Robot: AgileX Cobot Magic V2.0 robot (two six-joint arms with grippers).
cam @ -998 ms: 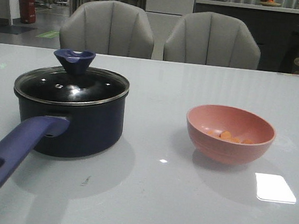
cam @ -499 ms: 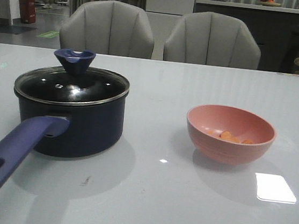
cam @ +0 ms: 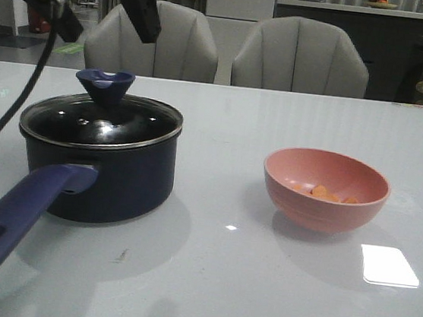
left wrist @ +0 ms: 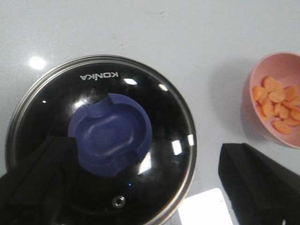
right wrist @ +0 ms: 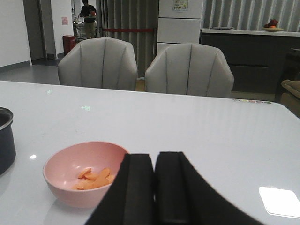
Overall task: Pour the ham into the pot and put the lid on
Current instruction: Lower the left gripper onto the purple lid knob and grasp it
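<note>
Ham (cam: 326, 193) sits in a small heap at the bottom of the pink bowl (cam: 325, 190), on the right half of the white table (cam: 214, 273). From the left wrist camera the orange-pink chunks show clearly against the bowl's inner wall.

Well to the left of the bowl stands the pot (cam: 100, 167), dark navy, its long purple-blue handle (cam: 17, 217) reaching toward the near edge of the table. The lid (cam: 101, 119) rests on the pot, metal rim seated all round, the blue knob (cam: 105, 85) upright in the middle.

The left gripper (left wrist: 145, 183) hangs above the pot, high in the front view near the top left corner, with a black cable (cam: 1, 127) trailing down from it. Looking down from its wrist, the two dark fingers (left wrist: 255, 178) stand wide apart, released, one over the lid's edge and the other over bare table between pot and bowl. They hold nothing and do not touch the knob.

The right gripper (right wrist: 154, 187) is low on the near side of the bowl, its two black fingers pressed flat together, clenched on nothing.

Two grey chairs (cam: 300, 55) stand behind the far edge of the table.
</note>
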